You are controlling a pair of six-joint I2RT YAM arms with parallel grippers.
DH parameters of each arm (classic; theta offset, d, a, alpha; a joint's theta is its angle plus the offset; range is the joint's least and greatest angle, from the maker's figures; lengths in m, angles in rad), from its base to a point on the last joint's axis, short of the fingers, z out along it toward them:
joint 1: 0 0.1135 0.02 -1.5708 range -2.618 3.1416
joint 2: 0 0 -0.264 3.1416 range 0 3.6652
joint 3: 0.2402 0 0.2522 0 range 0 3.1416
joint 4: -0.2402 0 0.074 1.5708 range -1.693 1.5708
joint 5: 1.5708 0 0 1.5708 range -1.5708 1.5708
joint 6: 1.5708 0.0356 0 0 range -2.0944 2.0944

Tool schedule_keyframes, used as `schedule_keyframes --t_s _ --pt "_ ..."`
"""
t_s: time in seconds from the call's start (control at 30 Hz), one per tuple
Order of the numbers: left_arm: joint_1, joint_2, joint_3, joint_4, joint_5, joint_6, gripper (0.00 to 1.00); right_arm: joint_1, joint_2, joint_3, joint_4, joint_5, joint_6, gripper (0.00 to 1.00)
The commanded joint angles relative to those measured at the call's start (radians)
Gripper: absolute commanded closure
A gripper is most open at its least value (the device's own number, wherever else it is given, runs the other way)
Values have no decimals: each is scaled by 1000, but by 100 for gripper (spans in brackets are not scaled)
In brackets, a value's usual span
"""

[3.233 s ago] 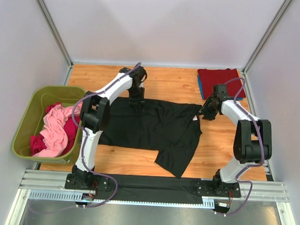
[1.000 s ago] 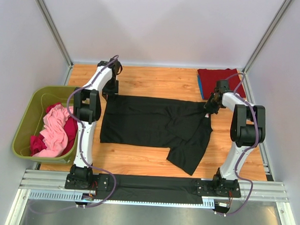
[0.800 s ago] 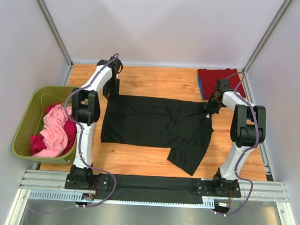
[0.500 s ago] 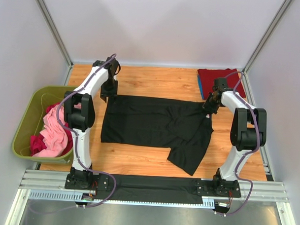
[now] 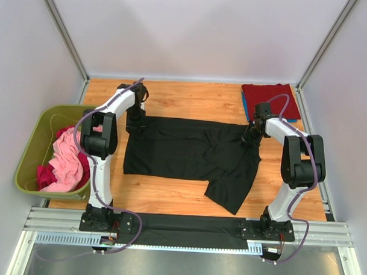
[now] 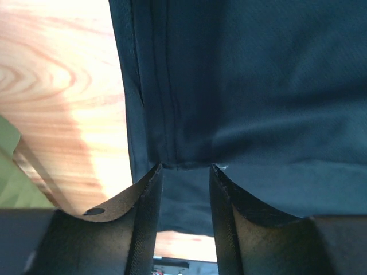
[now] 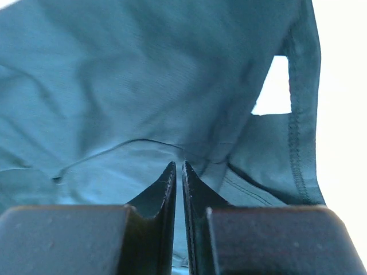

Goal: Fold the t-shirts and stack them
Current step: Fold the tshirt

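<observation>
A black t-shirt [image 5: 189, 150] lies spread across the middle of the wooden table, one sleeve hanging toward the near edge. My left gripper [image 5: 135, 128] sits at the shirt's far left corner, open, and the hem [image 6: 172, 114] ends right at the fingertips of the left gripper [image 6: 186, 167]. My right gripper [image 5: 250, 140] is at the shirt's far right corner. In the right wrist view the right gripper [image 7: 179, 165] is shut, and folds of the black cloth [image 7: 143, 86] run into its tips. A folded dark red shirt [image 5: 269, 99] lies at the back right on a blue one [image 5: 244, 104].
An olive-green bin [image 5: 34, 138] stands at the left edge, holding pink [image 5: 65, 160] and magenta [image 5: 86, 155] shirts. Grey walls close in the table on the left, back and right. Bare wood [image 5: 203, 96] shows behind the black shirt.
The shirt has been pulled out wider and flatter across the table. In the last half second both grippers moved slightly toward the near edge, and the right one also moved inward.
</observation>
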Motion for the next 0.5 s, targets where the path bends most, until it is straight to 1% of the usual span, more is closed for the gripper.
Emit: schedule_keyframes --t_s 0.0,0.1,0.13,0.2,0.23,0.27,0.4,0.47 --pt "1 48 43 16 -36 -7 55 -3 -9 -33 61 -4 -3 91" --pt "1 73 66 -5 -66 -5 64 -6 30 -48 62 17 -9 92" --pt "3 75 69 -13 -92 -5 73 -7 37 -53 62 28 -9 92" --pt "3 73 64 -15 -126 -7 85 -12 51 -67 62 42 -14 92" --pt "4 72 60 -15 -138 -7 97 -12 54 -68 61 46 -19 93" --pt "4 68 60 -16 -149 -7 100 -13 57 -70 59 52 -22 93" --pt "7 73 69 -28 -211 -2 100 -16 57 -79 50 92 -51 93" --pt "7 75 77 -33 -218 4 100 -19 57 -82 46 101 -62 93"
